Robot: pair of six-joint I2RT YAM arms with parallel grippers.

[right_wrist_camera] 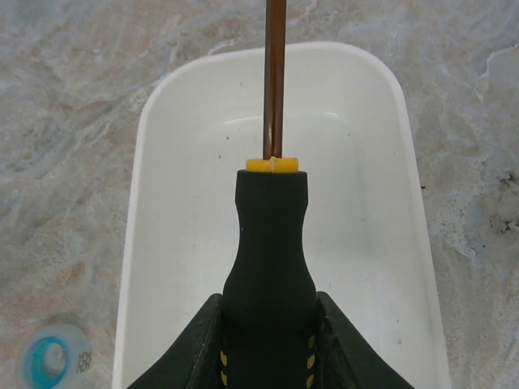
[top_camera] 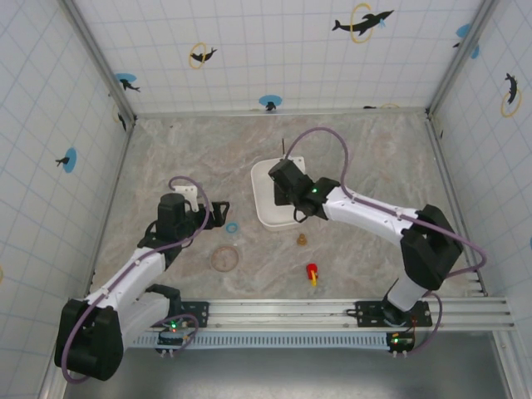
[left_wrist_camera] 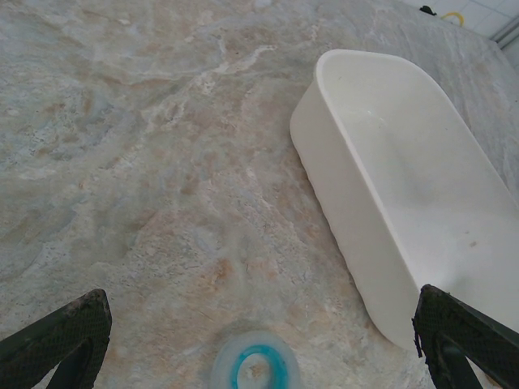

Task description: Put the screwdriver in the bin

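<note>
A: Fingers [right_wrist_camera: 339, 350] of the right gripper [right_wrist_camera: 268, 332]? Closed in on the screwdriver [right_wrist_camera: 268, 235], pinching the fat black handle low down, one on each side.

B: Good place to hold. Looks rubbery there, so unlikely to slip. Stiff all through, probably light, nothing fragile.

A: Pointing straight away from the wrist, with a thin coppery shaft past the yellow collar.

B: Hanging over the bin [right_wrist_camera: 381, 211], seemingly clear of its floor, shaft crossing the far rim.

A: Worth watching: long and handle-heavy, so likely to tip or clatter if let go high. Better lowered flat along the bin first.

B: Bin looks like hard plastic, shallow and light. Could skid if knocked.

A: And the left gripper [left_wrist_camera: 259, 332]?

B: Spread wide, holding nothing, low over the table [left_wrist_camera: 122, 162] beside the bin, just above a blue ring [left_wrist_camera: 255, 369].

A: Further out: small brown bit [top_camera: 302, 240] near the bin's front edge, then a clear disc [top_camera: 224, 258] and a red-and-yellow piece [top_camera: 312, 272], both well apart from it.
</note>
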